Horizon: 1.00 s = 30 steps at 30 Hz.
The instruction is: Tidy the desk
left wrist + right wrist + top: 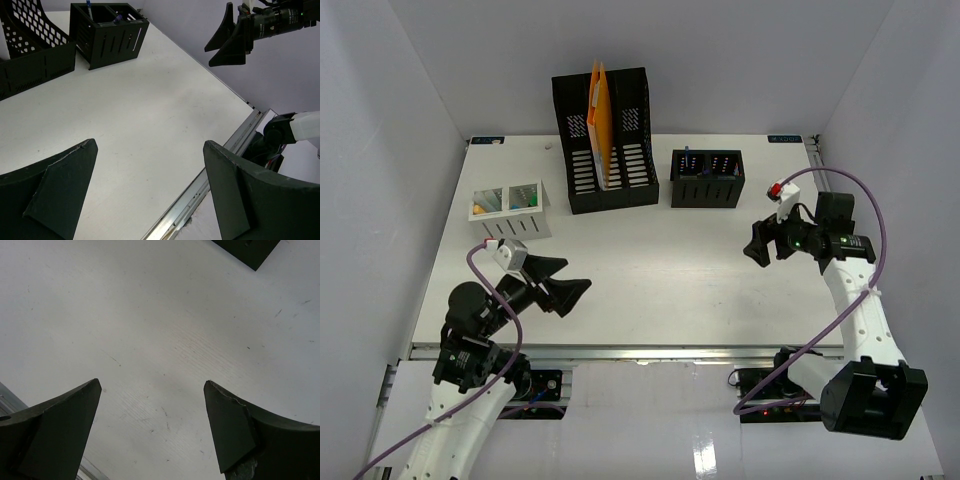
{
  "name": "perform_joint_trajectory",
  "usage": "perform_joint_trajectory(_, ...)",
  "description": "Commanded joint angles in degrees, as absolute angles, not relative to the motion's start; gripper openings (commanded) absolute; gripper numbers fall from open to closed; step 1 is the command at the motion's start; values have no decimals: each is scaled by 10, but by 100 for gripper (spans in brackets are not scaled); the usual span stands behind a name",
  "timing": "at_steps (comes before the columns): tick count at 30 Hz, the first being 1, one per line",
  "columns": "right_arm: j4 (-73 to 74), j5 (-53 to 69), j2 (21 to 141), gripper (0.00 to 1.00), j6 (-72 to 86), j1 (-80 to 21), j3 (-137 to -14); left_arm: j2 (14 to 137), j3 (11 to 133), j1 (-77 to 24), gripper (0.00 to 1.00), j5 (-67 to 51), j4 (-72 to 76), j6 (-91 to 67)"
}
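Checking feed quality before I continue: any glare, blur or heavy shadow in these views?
Top external: even soft light, sharp, faint shadows on the desk, one glare streak on the glossy panel in front of it. Left wrist: crisp, left fingers dark and low in detail. Right wrist: desk scratches sharp, no glare, right fingers near-black.
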<state>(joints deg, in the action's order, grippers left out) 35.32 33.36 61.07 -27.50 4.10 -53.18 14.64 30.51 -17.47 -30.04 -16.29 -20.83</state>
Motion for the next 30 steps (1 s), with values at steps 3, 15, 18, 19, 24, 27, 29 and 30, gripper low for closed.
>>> perform_joint_trajectory(3,288,318,540,90,-246,47,-499,128,296,-176,98,-301,-172,-205)
perform_joint_trajectory(15,174,261,427,90,-191,47,-418,129,294,-176,98,-300,-172,-205)
perform_joint_trajectory(18,172,258,426,90,-190,47,-417,127,294,-176,98,-299,-172,-206)
perform_joint_trajectory(19,171,256,427,90,-189,47,-418,128,294,-176,98,-299,-172,-206)
perform_joint_trajectory(24,166,252,427,90,-180,47,-421,130,294,-176,98,-298,-172,-206)
perform_joint_trajectory(27,164,250,426,90,-177,47,-422,130,294,-176,98,-298,-173,-206)
perform_joint_trajectory(29,163,251,427,90,-177,47,-422,129,294,-176,98,-298,-173,-206)
perform_joint_trajectory(30,163,251,427,90,-177,47,-423,129,294,-176,98,-298,-172,-206)
